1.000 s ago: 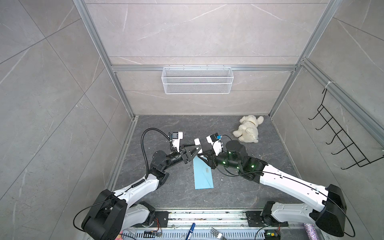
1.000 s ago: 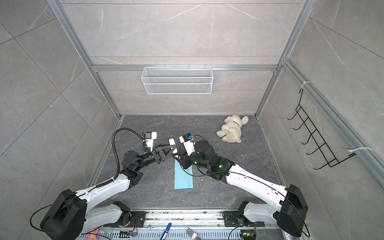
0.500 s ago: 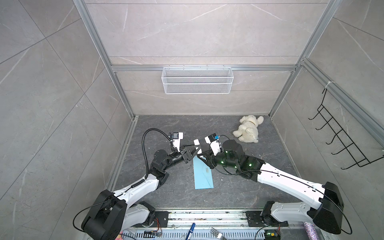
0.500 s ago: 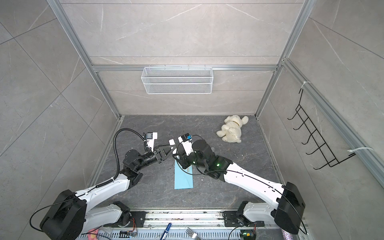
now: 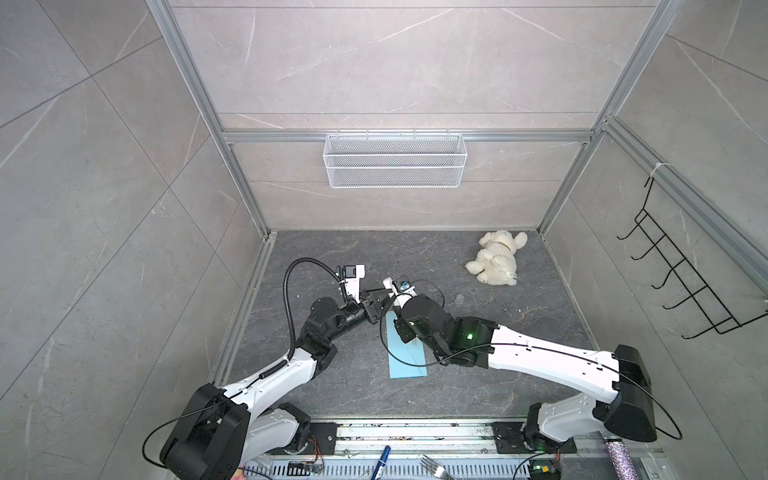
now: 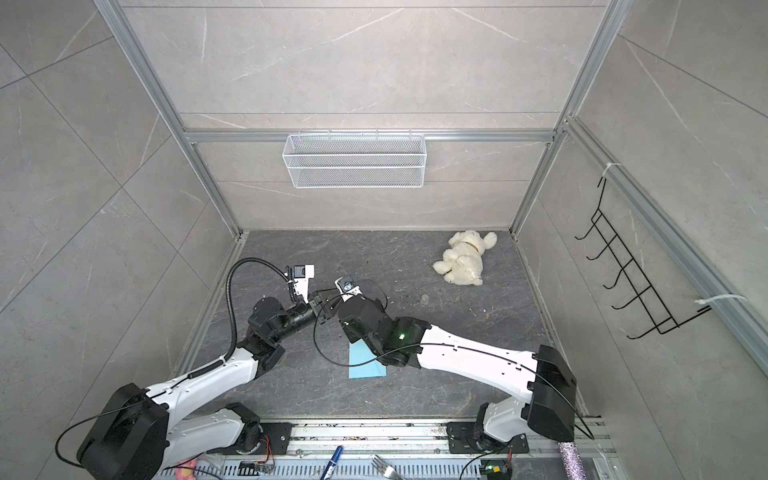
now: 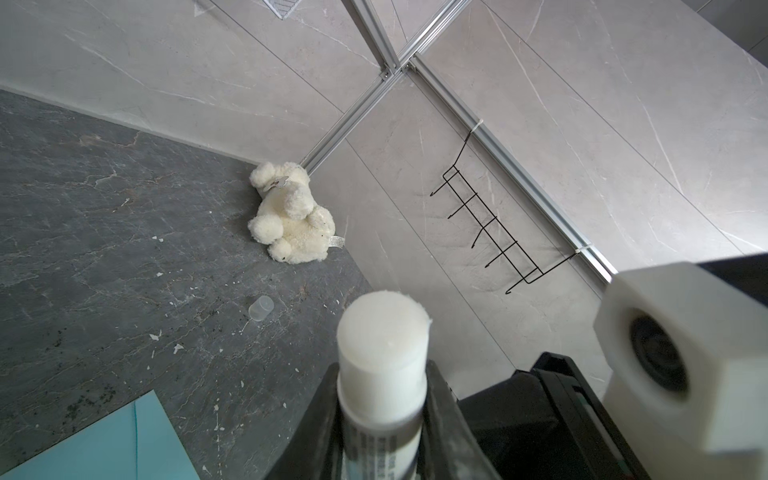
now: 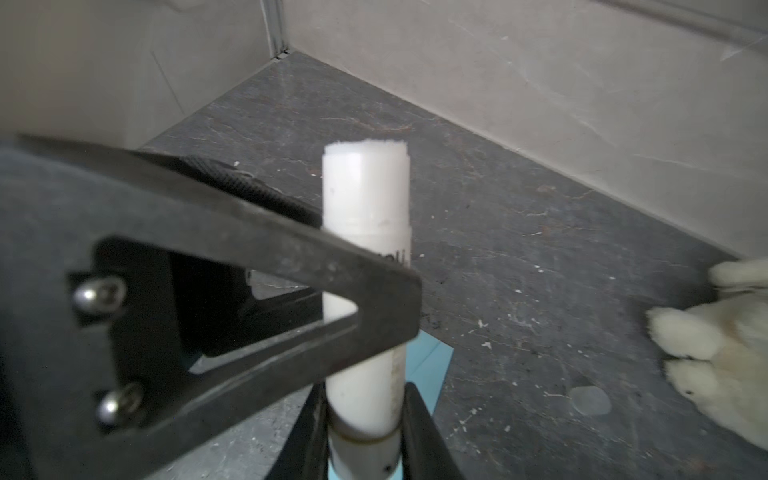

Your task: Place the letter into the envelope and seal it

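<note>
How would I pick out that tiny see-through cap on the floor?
Find the white plush bear in the far right corner of the dark floor. From it, look toward the light blue envelope near the middle: the clear cap sits on bare floor between them. It is the only see-through thing, far smaller than either neighbour.

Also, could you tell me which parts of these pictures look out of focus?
Right wrist view: the left gripper's finger, close to the lens, is blurred and the plush bear soft; the glue stick is clearer. Left wrist view: the white camera housing is soft, the bear crisp. Both top views: sharp, evenly lit.
</note>
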Controlling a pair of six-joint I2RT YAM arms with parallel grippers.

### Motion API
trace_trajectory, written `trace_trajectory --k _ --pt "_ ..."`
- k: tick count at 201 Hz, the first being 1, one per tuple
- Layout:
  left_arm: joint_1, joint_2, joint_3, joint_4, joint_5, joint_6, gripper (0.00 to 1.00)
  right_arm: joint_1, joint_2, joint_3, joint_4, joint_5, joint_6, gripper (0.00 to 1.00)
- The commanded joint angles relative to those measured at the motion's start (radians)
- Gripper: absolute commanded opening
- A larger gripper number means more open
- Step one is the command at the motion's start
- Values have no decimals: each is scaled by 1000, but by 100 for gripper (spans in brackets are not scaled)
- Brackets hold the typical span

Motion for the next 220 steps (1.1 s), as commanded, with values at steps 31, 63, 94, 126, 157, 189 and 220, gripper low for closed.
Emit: trace_trajectory --k 31,63,94,126,157,189,220 --pt "-5 16 32 -16 6 26 0 83 177 150 -95 567 -119 0" --pt "-5 17 31 -20 5 29 0 97 249 199 -135 584 -124 0" --pt "-5 12 35 -27 5 35 0 96 240 189 -126 522 -106 0" --pt "-5 3 36 -34 6 41 0 94 200 164 -98 423 -84 4" --pt "-5 -15 43 -64 10 56 0 60 110 110 -62 251 -32 22" --pt "-5 -29 56 -94 5 77 0 -15 0 17 3 -23 21 45" --pt "-5 -23 72 -106 16 83 0 -85 -82 -49 54 -255 49 66"
